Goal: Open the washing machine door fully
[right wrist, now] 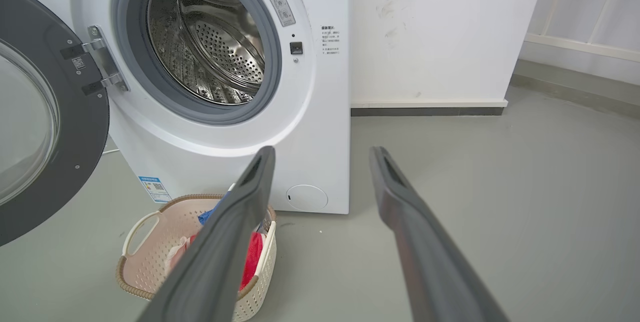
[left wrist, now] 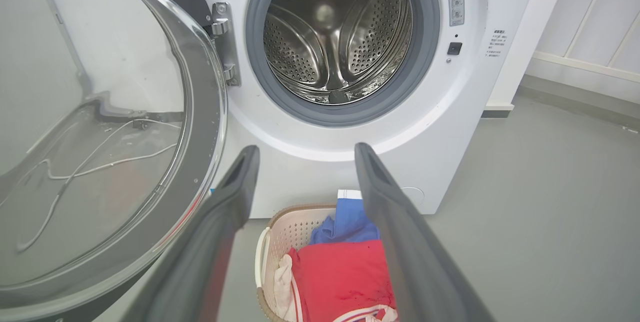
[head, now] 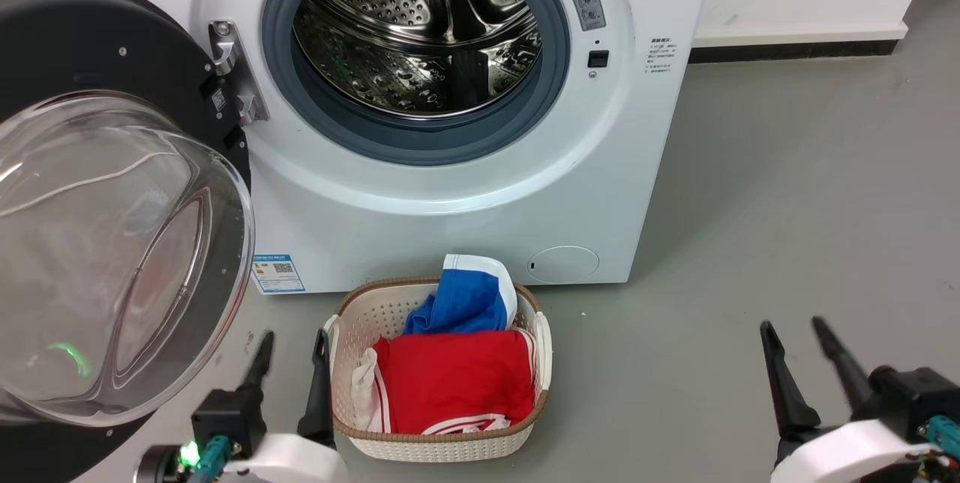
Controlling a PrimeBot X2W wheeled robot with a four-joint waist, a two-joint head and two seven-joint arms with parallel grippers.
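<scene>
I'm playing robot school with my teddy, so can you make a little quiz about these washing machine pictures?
1. True or false: the washing machine door hangs open, to the left of the drum in the head view.
2. What lies on top in the basket? A. a red cloth B. a green towel C. shoes
3. Fill in: the left gripper and the right gripper are both ____ (open or shut), holding nothing.
Key: 1 true; 2 A; 3 open.
</scene>
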